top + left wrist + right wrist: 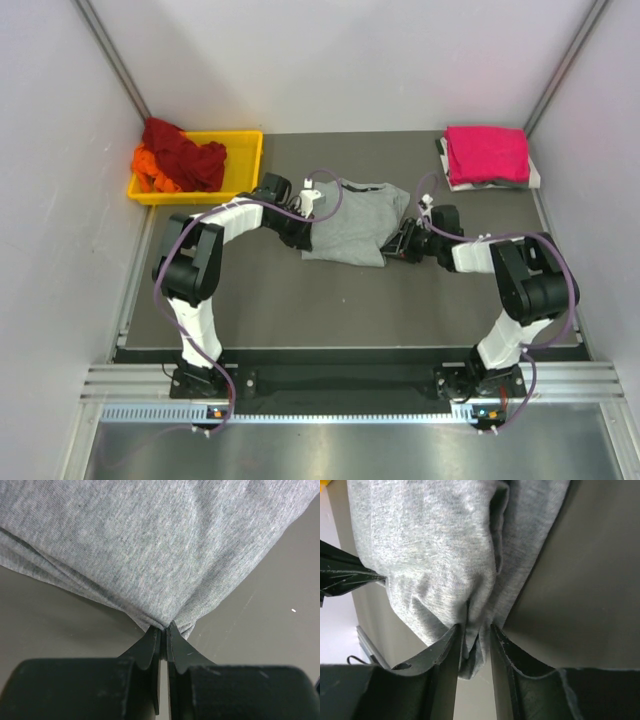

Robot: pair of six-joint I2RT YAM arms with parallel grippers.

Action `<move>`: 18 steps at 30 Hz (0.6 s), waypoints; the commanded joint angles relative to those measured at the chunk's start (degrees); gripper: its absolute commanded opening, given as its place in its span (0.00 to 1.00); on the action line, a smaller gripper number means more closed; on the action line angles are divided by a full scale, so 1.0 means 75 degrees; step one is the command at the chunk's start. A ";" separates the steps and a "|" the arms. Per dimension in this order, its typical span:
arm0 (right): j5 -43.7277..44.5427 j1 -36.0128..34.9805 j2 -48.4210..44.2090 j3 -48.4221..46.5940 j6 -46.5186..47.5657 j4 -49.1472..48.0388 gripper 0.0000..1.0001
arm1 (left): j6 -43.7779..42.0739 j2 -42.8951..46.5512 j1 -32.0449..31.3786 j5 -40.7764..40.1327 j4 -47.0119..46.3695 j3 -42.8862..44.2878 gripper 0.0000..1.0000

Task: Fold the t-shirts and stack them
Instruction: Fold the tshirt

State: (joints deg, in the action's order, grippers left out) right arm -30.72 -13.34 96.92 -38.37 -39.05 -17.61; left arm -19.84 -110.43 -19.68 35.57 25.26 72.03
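Heather-grey soft t-shirt (355,225) lies part-folded mid-table, collar end toward the far wall, its long axis running roughly near to far, with the near hem skewed a little left. Its left edge is hidden beneath the left gripper (300,232), whose jaws are pinched tight on a gathered bunch of grey cloth. The right gripper (395,243) sits at the shirt's near right corner, jaws parted with a fold lying loosely between them. Both wrist views crop the shirt's outline. Dark table surface (300,310) shows between shirt and arm bases. A folded magenta-pink tee (487,152) sits far right, covering a garment hard to identify. The yellow plastic tray (245,150) far left holds a crumpled dark red tee (180,150) and an orange tee (150,172).
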 commanded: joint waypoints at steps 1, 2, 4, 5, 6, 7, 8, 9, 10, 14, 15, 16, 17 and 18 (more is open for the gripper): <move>-0.0040 -0.0189 0.0085 -0.0310 -0.0243 -0.0839 0.31 | -0.0180 0.0088 -0.0048 0.0156 0.0195 0.0123 0.00; -0.0041 -0.0190 0.0073 -0.0321 -0.0254 -0.0840 0.32 | -0.0180 0.0088 -0.0048 0.0167 0.0207 0.0123 0.00; -0.0006 -0.0190 0.0026 -0.0251 -0.0243 -0.0828 0.33 | -0.0180 0.0088 -0.0048 0.0179 0.0195 0.0111 0.00; 0.0018 -0.0190 0.0026 -0.0216 -0.0220 -0.0828 0.32 | -0.0180 0.0088 -0.0048 0.0179 0.0183 0.0134 0.00; -0.0005 -0.0190 0.0107 -0.0193 -0.0208 -0.0828 0.28 | -0.0191 0.0076 -0.0048 0.0179 0.0183 0.0123 0.00; -0.0029 -0.0166 0.0154 -0.0169 -0.0219 -0.0898 0.21 | -0.0191 0.0087 -0.0048 0.0179 0.0195 0.0146 0.00; -0.0064 -0.0166 0.0190 -0.0134 -0.0312 -0.0980 0.04 | -0.0203 0.0076 -0.0048 0.0156 0.0207 0.0158 0.00; -0.0122 -0.0120 0.0167 -0.0006 -0.0371 -0.1085 0.00 | -0.0215 0.0099 -0.0048 0.0144 0.0230 0.0158 0.00; -0.0134 -0.0050 0.0132 0.0053 -0.0395 -0.1121 0.00 | -0.0284 0.0099 -0.0048 0.0109 0.0253 0.0169 0.00; -0.0146 0.0313 -0.0395 0.0322 -0.0080 -0.0549 0.00 | -0.0460 0.0205 -0.0036 -0.0113 0.0382 0.0111 0.00; -0.0158 0.0384 -0.0651 0.0451 0.0014 -0.0408 0.00 | -0.0507 0.0240 -0.0036 -0.0172 0.0406 0.0088 0.00; -0.0158 0.0489 -0.0805 0.0522 0.0085 -0.0151 0.00 | -0.0589 0.0263 -0.0036 -0.0254 0.0394 0.0064 0.00; -0.0170 0.0525 -0.0992 0.0569 0.0213 -0.0044 0.00 | -0.0624 0.0275 -0.0036 -0.0266 0.0429 0.0029 0.00; -0.0251 0.0525 -0.1052 0.0650 0.0272 0.0061 0.00 | -0.0648 0.0275 -0.0036 -0.0278 0.0476 0.0029 0.00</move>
State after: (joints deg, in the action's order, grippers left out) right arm -31.40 -10.35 93.54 -34.28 -39.90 -18.81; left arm -22.09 -110.43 -19.68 34.59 25.98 72.03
